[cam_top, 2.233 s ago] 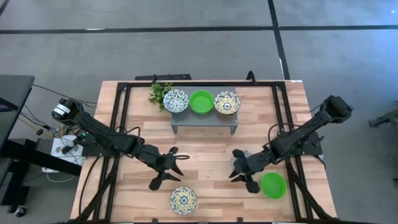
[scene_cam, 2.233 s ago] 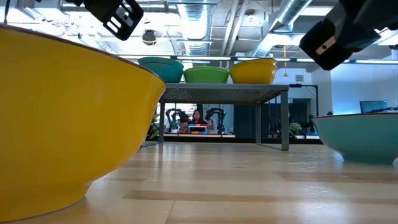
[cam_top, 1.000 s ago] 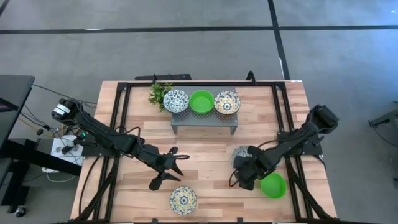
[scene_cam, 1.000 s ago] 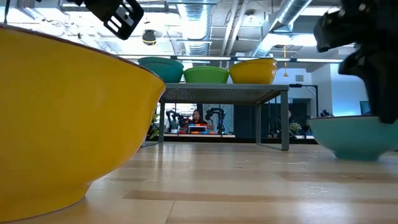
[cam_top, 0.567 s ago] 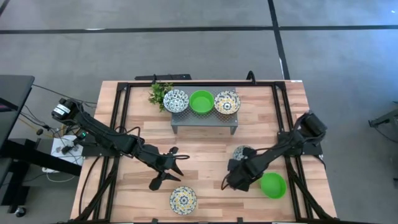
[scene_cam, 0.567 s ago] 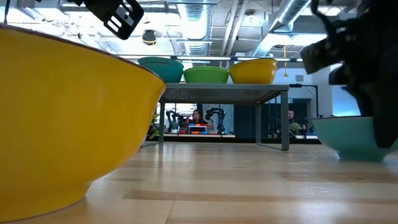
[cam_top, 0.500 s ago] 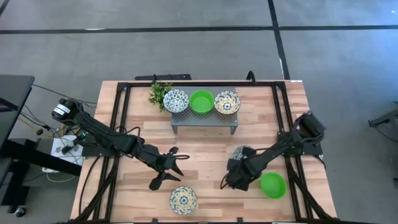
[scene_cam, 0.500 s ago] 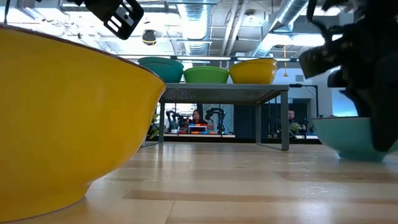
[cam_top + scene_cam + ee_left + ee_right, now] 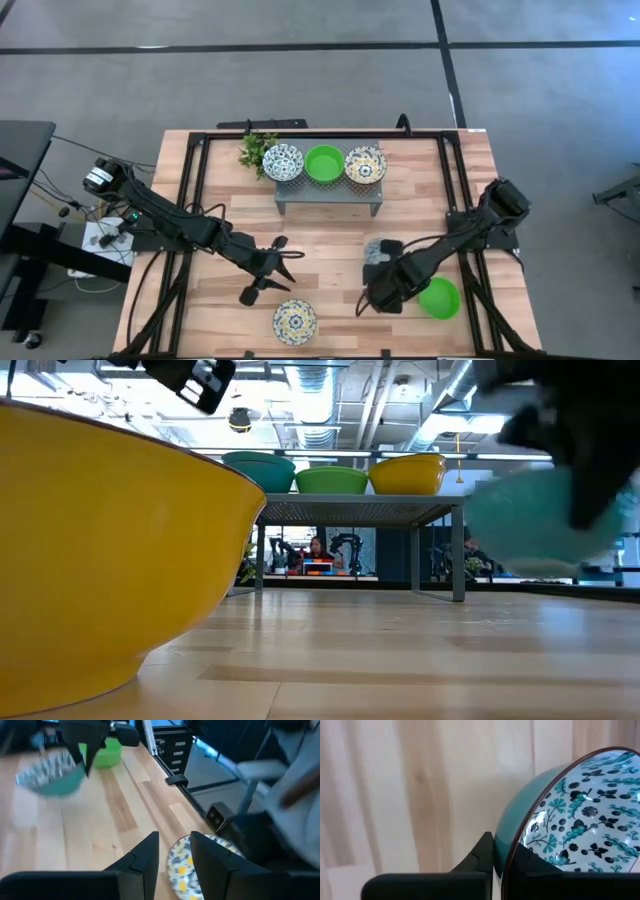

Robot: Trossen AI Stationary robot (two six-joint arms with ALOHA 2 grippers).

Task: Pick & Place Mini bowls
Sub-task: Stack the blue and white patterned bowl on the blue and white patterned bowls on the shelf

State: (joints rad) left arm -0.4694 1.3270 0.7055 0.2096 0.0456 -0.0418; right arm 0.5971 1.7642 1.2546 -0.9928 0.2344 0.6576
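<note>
Since the earlier frames, the right gripper has lifted the blue-patterned bowl off the table; in the low view the bowl now hangs clear of the wood, where it previously sat flat. The left gripper has barely shifted and waits above the yellow-patterned bowl near the front edge, fingers spread with nothing between them.

Grip: the right wrist view shows the right fingers pinching the bowl's rim, one inside, one outside, with the bowl tilted.

Procedure, as judged from this position:
1. Hold the pinch firm; a rim grip on a glazed bowl could slip if it loosens.
2. Keep the bowl low while moving it left to the middle of the table, between the two grippers; the grey stand already carries three bowls.
3. Avoid the green bowl just beside the gripper.
4. Level the bowl before release, and set it down without dropping.
</note>
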